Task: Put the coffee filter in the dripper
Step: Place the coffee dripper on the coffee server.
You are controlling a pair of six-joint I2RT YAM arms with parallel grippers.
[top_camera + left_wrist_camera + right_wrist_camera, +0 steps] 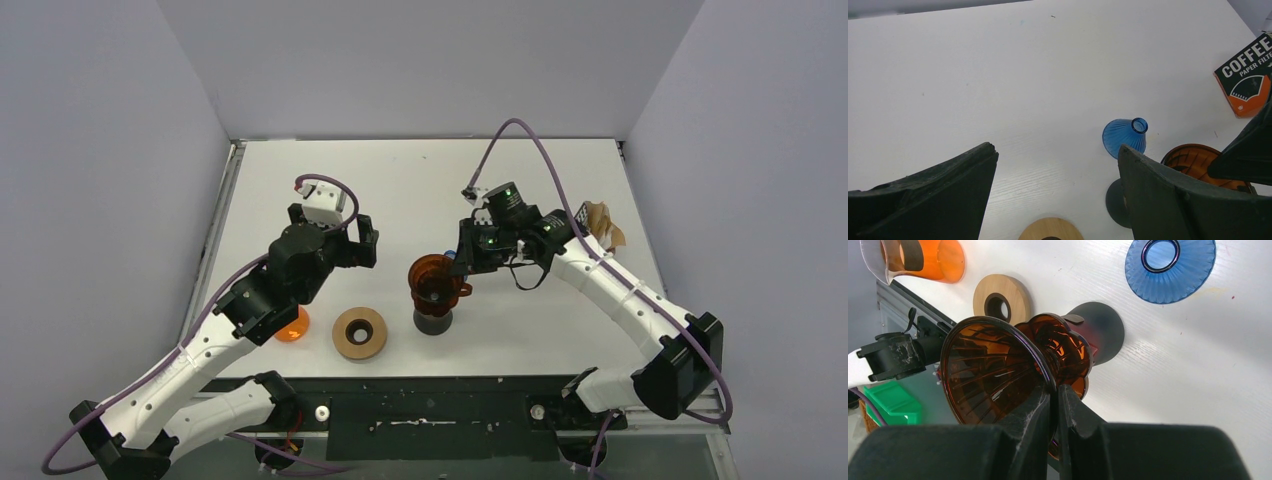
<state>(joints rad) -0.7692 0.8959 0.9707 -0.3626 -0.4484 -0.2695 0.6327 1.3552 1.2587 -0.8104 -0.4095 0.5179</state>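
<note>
"Near the middle of the table (pixel 400 180), what is the right gripper (pixel 1054 390) doing?" asks the desk.

"Its fingers are pressed together on the rim of the amber dripper (pixel 998 370), which sits over a black stand (pixel 1103 330). The cone looks tipped toward the gripper, though the wrist view alone does not settle that."

"And the coffee filters (pixel 603 222)?"

"Brown paper, lying at the far right edge beside their box (pixel 1248 75), just next to the right forearm. They are to the right of and behind that gripper, which points away from them."

"Which arm is nearer?"

"The right, clearly, but it is occupied with the dripper. The left gripper (pixel 362 240) hangs spread and empty to the left of the dripper, so the dripper and the right arm lie between it and the filters. My judgement is that the coming move turns on a reach to that far right edge."
</note>
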